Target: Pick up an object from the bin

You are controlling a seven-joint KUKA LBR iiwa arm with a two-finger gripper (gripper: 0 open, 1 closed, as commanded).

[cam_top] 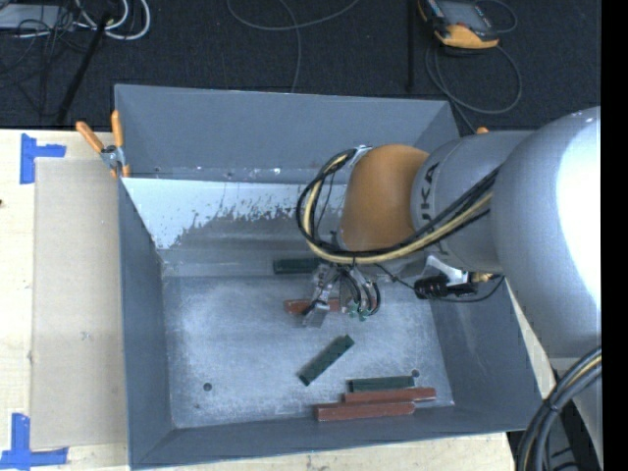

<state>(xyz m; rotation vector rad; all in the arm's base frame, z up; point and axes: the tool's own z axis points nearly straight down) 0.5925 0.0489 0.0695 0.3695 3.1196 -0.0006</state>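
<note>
My gripper [319, 307] reaches down in the middle of the bin, its fingers partly hidden under the wrist. Right at its tip lies a small reddish-brown block [297, 306]; whether the fingers close around it is hidden. A dark green bar [295, 265] lies just behind the gripper near the back wall. Another dark green bar [326, 359] lies at a slant in front of it on the bin floor.
Near the front right of the bin lie a dark green strip [381, 385] and two long reddish-brown strips [378, 403] side by side. The arm with its orange cover and cables hangs over the right half of the bin.
</note>
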